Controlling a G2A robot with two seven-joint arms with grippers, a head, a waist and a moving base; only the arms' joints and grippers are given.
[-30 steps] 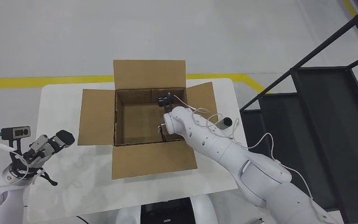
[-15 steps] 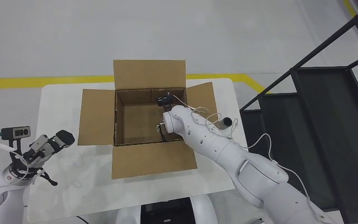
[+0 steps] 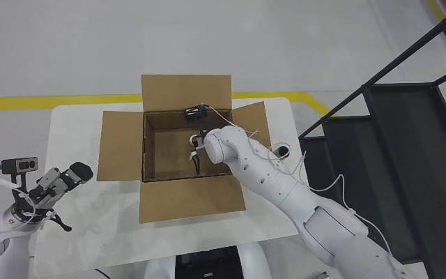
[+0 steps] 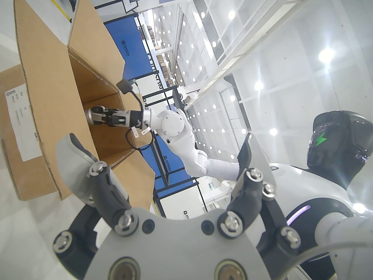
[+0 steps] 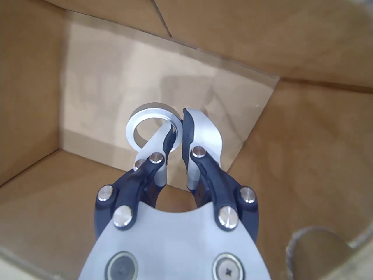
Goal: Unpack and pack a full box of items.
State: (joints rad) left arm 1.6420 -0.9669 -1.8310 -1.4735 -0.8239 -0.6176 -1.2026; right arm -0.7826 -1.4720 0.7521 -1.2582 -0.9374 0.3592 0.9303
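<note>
Apparently tape roll (image 5: 151,111) inside box (image 5: 291,45), rim within right pincer (image 5: 178,126).

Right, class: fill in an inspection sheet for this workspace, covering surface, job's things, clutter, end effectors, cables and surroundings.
Surface: white table, bearing the box.
Job's things: box open, flaps out; silver ring inside it.
Clutter: nothing seen.
End effectors: right end effector inside the box, shut on the ring's rim; left end effector open, at the table's left edge.
Cables: black cable loops loose at the right wrist.
Surroundings: yellow line on the floor; black stairs.
</note>
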